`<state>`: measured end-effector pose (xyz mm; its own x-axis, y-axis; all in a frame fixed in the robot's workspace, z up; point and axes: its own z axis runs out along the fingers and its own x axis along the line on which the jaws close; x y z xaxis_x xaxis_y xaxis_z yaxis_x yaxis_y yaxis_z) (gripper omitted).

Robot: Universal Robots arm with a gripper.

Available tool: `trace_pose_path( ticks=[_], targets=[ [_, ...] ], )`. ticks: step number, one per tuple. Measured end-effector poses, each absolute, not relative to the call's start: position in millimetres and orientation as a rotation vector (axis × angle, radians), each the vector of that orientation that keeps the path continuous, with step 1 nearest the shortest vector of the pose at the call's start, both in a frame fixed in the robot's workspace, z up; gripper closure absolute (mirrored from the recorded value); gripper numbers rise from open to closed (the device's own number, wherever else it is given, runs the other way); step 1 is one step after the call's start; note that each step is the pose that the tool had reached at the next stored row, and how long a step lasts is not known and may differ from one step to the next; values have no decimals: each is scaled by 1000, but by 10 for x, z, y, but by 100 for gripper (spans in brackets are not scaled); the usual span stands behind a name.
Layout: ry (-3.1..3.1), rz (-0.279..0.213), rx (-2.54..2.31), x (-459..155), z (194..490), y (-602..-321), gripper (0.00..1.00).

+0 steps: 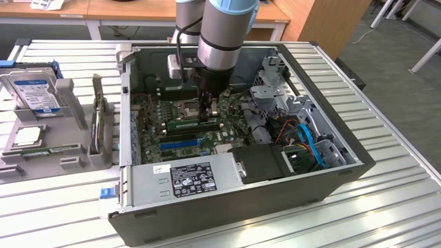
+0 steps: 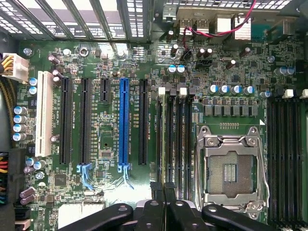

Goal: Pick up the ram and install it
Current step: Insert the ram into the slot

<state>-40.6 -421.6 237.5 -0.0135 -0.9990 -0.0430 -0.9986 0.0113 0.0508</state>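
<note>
The ram, a thin green stick, stands on edge across the motherboard inside the open computer case, beside the empty processor socket. My gripper reaches straight down into the case and is shut on the stick's end nearest the exterior view's right. In the wrist view my gripper has its black fingers close together over the black memory slots, and the ram shows edge-on as a thin line along one slot. Whether the stick is fully seated in its slot cannot be told.
A blue expansion slot and black slots lie beside the memory slots. The power supply and blue cables crowd the case's near side. A grey holder outside the case carries a hard drive, a silver chip and another green stick.
</note>
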Motion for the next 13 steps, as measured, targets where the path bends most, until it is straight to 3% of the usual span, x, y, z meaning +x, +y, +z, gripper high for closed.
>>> trace_pose_path(
  ticks=[13],
  targets=[
    [-2211, -144, 2182, -346, 2375, -4216, 88]
  ],
)
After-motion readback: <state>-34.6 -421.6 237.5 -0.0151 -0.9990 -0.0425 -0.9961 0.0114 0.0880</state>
